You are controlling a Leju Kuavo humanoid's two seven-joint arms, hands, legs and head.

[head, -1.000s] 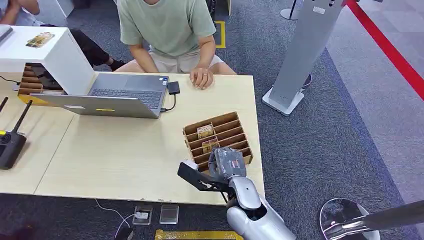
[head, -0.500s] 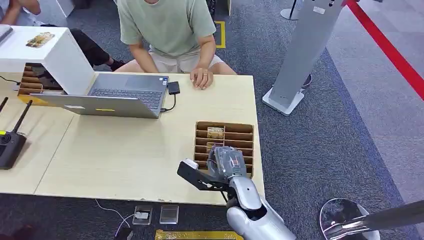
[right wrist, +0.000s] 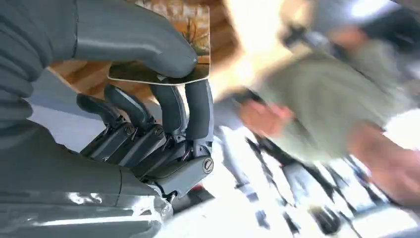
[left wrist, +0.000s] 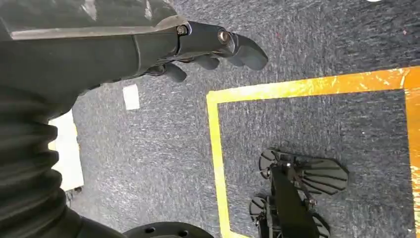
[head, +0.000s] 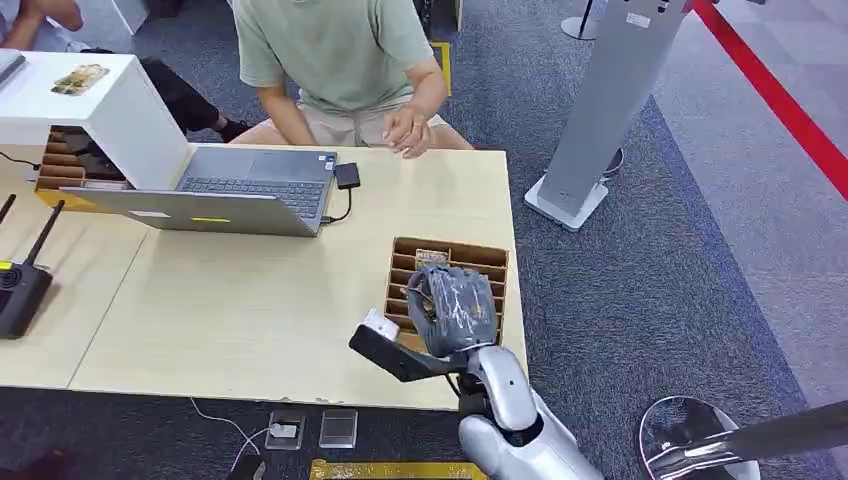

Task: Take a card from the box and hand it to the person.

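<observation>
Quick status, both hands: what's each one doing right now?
Left hand: holds nothing, fingers loosely apart, hanging over the floor.
Right hand: pinches a card between thumb and fingers, above the box.

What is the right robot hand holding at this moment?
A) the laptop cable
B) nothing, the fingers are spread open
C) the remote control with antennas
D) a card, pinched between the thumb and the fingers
D: in the right wrist view the right robot hand pinches a card between its thumb and fingers, above the wooden box.
</observation>
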